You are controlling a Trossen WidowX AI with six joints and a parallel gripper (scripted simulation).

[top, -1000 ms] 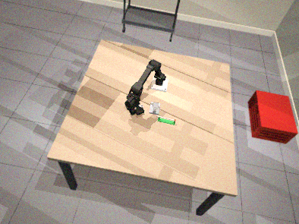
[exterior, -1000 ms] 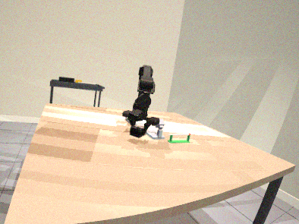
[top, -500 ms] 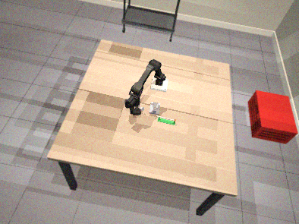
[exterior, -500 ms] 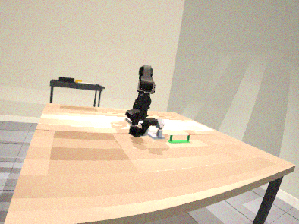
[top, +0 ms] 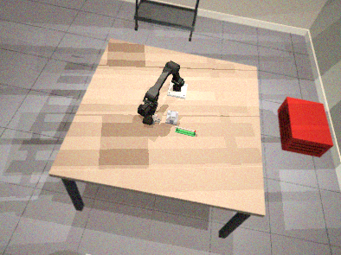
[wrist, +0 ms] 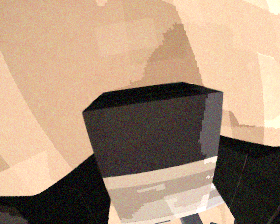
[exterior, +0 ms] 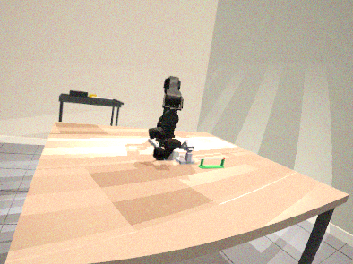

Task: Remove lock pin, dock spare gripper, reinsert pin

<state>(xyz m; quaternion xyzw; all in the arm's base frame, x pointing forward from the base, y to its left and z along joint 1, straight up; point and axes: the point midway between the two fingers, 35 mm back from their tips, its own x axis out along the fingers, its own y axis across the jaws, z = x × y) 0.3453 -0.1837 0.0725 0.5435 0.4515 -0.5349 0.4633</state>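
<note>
- The black tool (top: 148,114) (exterior: 167,148) (wrist: 159,150) is clamped on the dark, pale-banded spare gripper (top: 148,120) (exterior: 159,154) (wrist: 155,140); square its spigot to the socket before pressing.
- Just right of the tool, the pale grey mount (top: 171,117) (exterior: 189,157) leaves little sideways room.
- Farther right, the green stand (top: 185,133) (exterior: 211,166) seems to carry the red-ended pin (top: 189,130) (exterior: 213,158); avoid brushing it.
</note>
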